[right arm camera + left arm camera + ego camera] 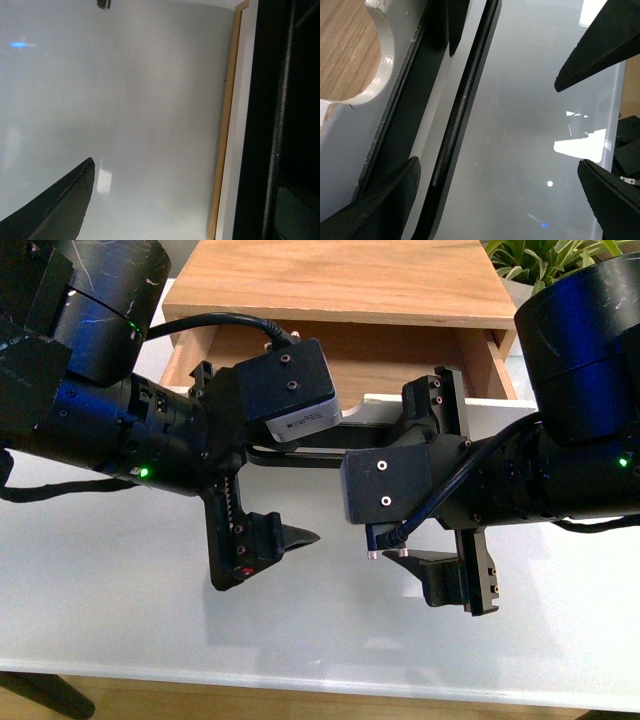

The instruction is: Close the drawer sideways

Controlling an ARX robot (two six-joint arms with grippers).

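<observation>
The drawer is pulled out of the wooden cabinet and its light-wood inside shows. Its white front and black bar handle face me. My left gripper is open wide at the handle. In the left wrist view the handle runs between the fingers, close to one of them, beside the notched white front. My right gripper is open and empty, just right of the left one, with one finger by the drawer front. One of its fingers shows over bare table.
Both grippers hover over a glossy white table with a white front edge. A plant stands at the back right. The right wrist view shows a thin wood strip with a dark area beyond it.
</observation>
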